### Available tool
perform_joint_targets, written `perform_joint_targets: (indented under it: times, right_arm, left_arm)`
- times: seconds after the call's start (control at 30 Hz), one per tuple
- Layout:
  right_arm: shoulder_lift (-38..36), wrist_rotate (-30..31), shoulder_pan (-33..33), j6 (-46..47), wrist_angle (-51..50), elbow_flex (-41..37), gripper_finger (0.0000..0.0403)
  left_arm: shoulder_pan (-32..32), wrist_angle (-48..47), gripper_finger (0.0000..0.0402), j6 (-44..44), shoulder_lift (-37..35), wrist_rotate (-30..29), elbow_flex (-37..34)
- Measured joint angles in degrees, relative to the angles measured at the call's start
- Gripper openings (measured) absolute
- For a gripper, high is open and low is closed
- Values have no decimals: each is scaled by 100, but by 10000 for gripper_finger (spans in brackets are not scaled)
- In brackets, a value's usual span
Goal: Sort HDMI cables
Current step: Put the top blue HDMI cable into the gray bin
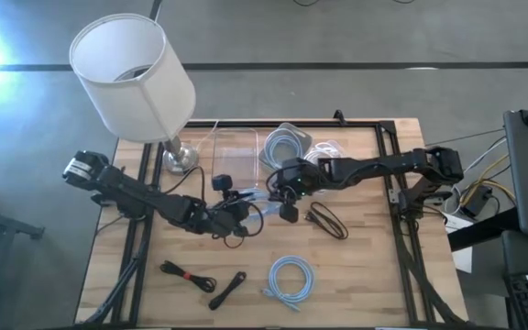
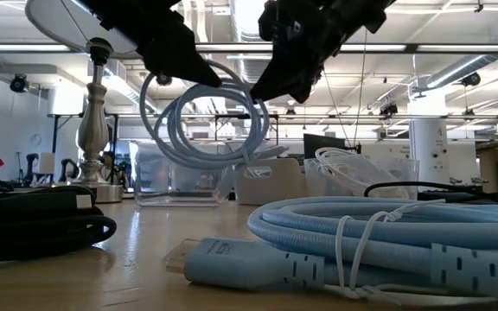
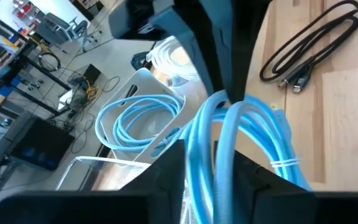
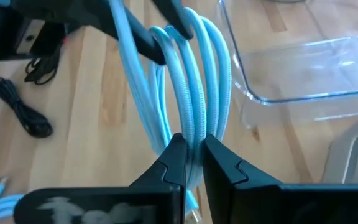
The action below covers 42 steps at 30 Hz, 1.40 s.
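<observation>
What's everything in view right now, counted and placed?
held blue coil: one, light blue, in the air above mid-table between both grippers
loose blue coil: one, light blue, near edge of table
tubbed blue coil: one, light blue, in the middle tub
white coil: one, white, in the right-hand tub
black bundles: three, black; one right of centre, two near left
tubs: three, two clear and the middle one grey, far middle
lamp: one, white shade, far left
table: one, pale wood
left gripper: at the held blue coil
right gripper: shut on the held blue coil
</observation>
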Motion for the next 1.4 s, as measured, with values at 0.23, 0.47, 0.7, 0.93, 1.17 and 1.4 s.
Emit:
perform_joint_targets:
  times: [0.23,0.47,0.7,0.93,1.17,1.4]
  right_arm:
    - [-119,20,0,254,-813,7,24]
    - [-287,252,0,294,-981,9,24]
    - [-310,490,0,294,-810,7,24]
    - [-310,499,26,614,-580,0,24]
    - [-310,497,35,712,-564,-128,24]
    - [-313,497,37,880,-1042,-218,24]
  left_arm:
    - [4,-42,132,-193,2,18,-4]
    - [4,-46,156,-320,2,1,-11]
    - [4,-59,178,-471,2,3,-15]
    - [9,-64,192,-430,2,5,-20]
    - [9,197,193,-151,2,19,-20]
    - [4,301,193,12,4,37,-17]
